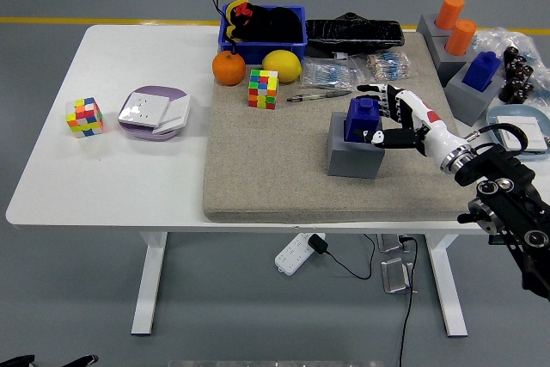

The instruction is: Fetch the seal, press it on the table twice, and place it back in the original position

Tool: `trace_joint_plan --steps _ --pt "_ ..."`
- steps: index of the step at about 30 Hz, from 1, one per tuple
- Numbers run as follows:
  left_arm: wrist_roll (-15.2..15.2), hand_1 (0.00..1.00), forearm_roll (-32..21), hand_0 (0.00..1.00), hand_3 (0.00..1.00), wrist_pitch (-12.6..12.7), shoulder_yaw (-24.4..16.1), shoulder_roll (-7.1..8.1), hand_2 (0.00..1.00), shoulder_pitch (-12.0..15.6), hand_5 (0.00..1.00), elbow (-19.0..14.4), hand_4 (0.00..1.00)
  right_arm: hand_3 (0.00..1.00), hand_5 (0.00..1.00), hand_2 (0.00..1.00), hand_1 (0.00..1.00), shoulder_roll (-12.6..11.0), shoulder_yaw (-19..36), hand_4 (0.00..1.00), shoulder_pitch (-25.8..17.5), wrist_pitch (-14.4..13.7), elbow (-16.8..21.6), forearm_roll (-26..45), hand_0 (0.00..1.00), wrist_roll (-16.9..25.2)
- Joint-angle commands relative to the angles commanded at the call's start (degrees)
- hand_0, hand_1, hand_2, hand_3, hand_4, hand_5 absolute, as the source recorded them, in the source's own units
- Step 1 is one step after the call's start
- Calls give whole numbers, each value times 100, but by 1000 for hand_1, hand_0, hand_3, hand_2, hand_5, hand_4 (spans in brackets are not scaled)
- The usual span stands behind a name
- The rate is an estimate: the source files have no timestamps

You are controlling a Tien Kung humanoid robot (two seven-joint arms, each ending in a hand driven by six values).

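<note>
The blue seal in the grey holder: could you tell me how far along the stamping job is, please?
Nothing looks done yet: the blue seal sits in its grey holder on the beige mat. In hand is the fetch: the right robot hand is at the seal, fingers spread around it, not clearly gripping. Left: lifting it, pressing twice and returning it.
</note>
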Motion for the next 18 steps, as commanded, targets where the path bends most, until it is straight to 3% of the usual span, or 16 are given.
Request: trace_joint_plan --steps 10,18 --pt "-5 785 2 814 801 -12 1 -6 763 -5 420 -1 680 767 2 734 720 22 -180 863 18 -47 -106 20 764 43" --pt "1 786 26 813 800 -19 -14 -5 764 -6 420 -4 683 727 2 699 684 43 -389 772 131 -292 -278 114 746 208"
